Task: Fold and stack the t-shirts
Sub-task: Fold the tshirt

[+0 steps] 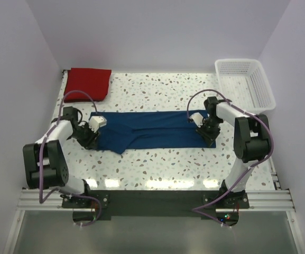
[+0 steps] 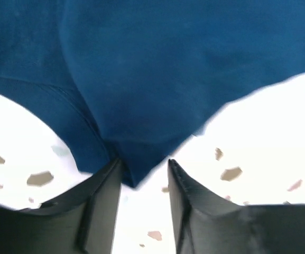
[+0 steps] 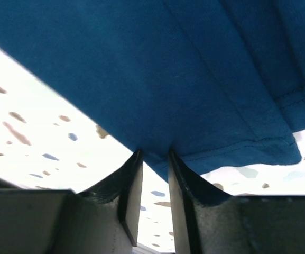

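Observation:
The navy t-shirt (image 1: 152,129) lies folded into a long strip across the middle of the table. My left gripper (image 1: 91,139) is at its near left corner and my right gripper (image 1: 207,135) at its near right corner. In the left wrist view the gripper (image 2: 144,163) is open at a bunched corner of the navy cloth (image 2: 157,79), its tips apart. In the right wrist view the gripper (image 3: 155,154) is part open at the hemmed edge of the navy cloth (image 3: 157,74). The red t-shirt (image 1: 88,83) lies folded at the far left corner.
A white lattice basket (image 1: 269,100) stands at the far right corner. The speckled tabletop (image 1: 157,164) is walled on the left, back and right. The arm bases sit at the near edge.

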